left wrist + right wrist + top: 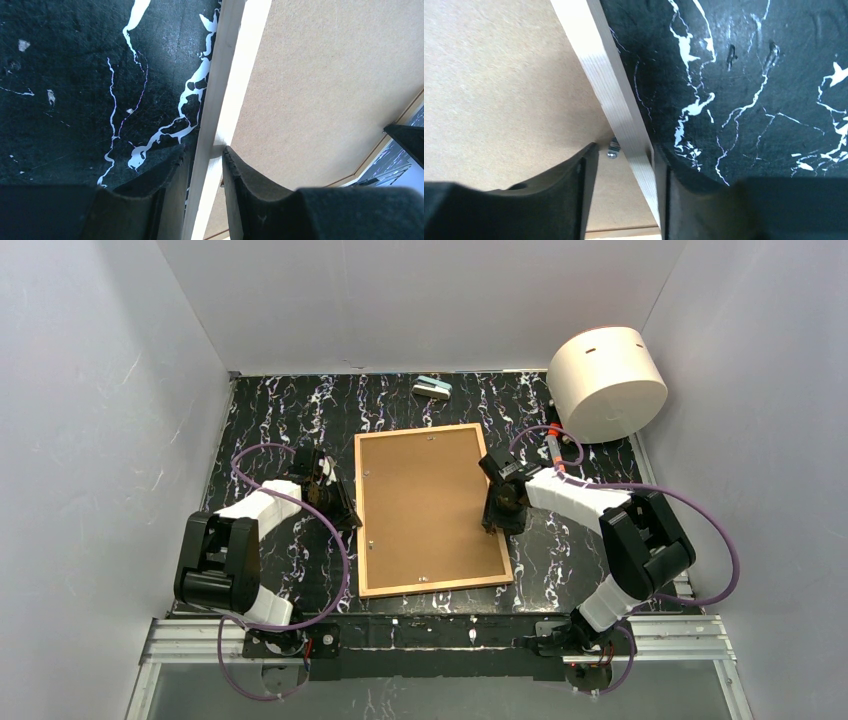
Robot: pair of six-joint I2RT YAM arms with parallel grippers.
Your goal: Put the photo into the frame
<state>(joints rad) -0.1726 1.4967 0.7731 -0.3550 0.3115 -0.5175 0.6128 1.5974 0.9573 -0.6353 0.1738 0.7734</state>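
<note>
Face-down frame [436,586] at centre of table [280,410], backing board [425,505] uppermost; photo unseen. At 9 o'clock rail left gripper [205,165] pinches; at 3 o'clock right gripper [624,150] straddles, inboard gap, unclamped. Likely best: close right squarely, clear of clip [612,148], keep rails level.

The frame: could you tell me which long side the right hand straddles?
The frame side nearer the white cylinder; the right hand's fingers flank it, while the left hand straddles the opposite side.

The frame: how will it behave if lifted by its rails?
The frame is probably stiff: its wood rails look straight. Possibly slippery: the rails look thin and smooth where the left claw and right claw straddle them.
</note>
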